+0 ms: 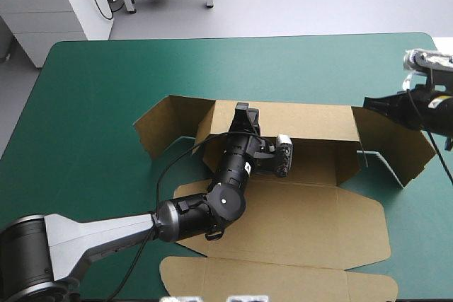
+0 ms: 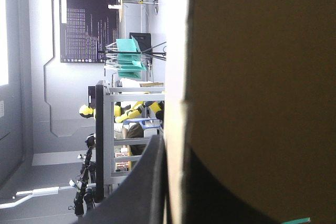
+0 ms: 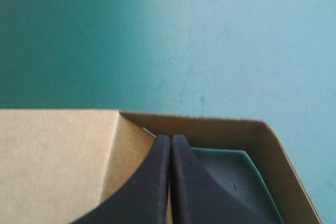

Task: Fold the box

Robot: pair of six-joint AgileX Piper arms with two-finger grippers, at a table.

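The brown box [image 1: 304, 210] lies in the middle of the table, its back wall [image 1: 311, 122] raised and its side flaps angled forward. My left gripper [image 1: 244, 112] reaches over the base and is shut on the wall's top edge near its left end. In the left wrist view the board [image 2: 262, 77] fills the space ahead of the left gripper [image 2: 176, 182], with one black finger [image 2: 149, 182] on each face. My right gripper [image 1: 368, 102] is at the wall's right corner. There the right gripper [image 3: 170, 139] is all but shut where the wall [image 3: 52, 156] meets the flap [image 3: 210, 127].
The box's lid panel [image 1: 283, 281] lies flat toward the table's near edge. The left flap [image 1: 159, 129] stands out to the left. The teal-green cover [image 1: 106, 104] stretches beyond the wall to the far edge, and shows past the corner as teal-green cover [image 3: 210, 40].
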